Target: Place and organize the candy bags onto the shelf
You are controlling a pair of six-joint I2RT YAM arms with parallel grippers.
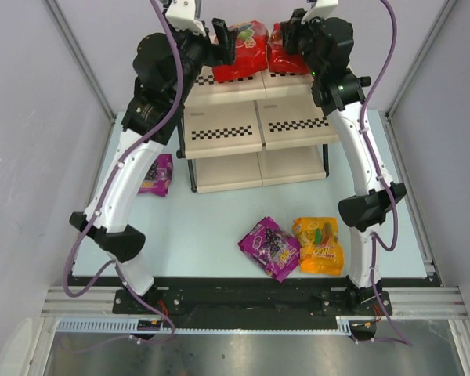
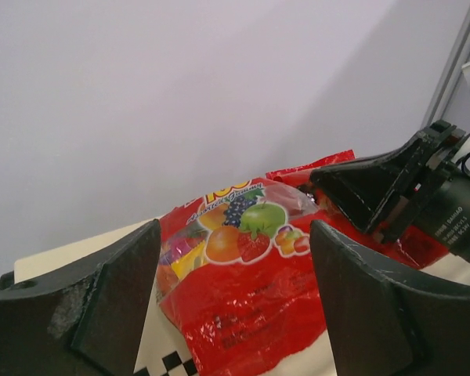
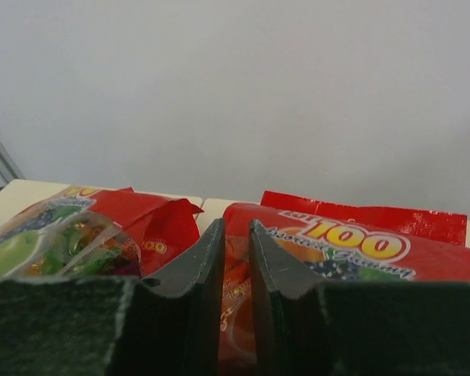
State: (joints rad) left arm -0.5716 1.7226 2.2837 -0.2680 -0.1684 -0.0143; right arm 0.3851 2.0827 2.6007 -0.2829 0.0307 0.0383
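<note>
The shelf [image 1: 227, 133] stands at the back middle of the table. Two red candy bags lie side by side on its top tier. My left gripper [image 1: 223, 41] is open, its fingers either side of the left red bag [image 2: 251, 298], which rests on the cream top panel [image 2: 78, 251]. My right gripper [image 3: 235, 229] is shut on the left edge of the right red bag [image 3: 352, 243], and it also shows in the top view [image 1: 288, 35]. A purple bag [image 1: 269, 247] and the orange-yellow bag [image 1: 319, 245] lie on the table in front. Another purple bag [image 1: 157, 174] lies left of the shelf.
The shelf's two lower tiers [image 1: 254, 168] hold nothing that I can see. Grey walls close in at the back and sides. The left arm [image 1: 129, 172] arches over the purple bag at the left.
</note>
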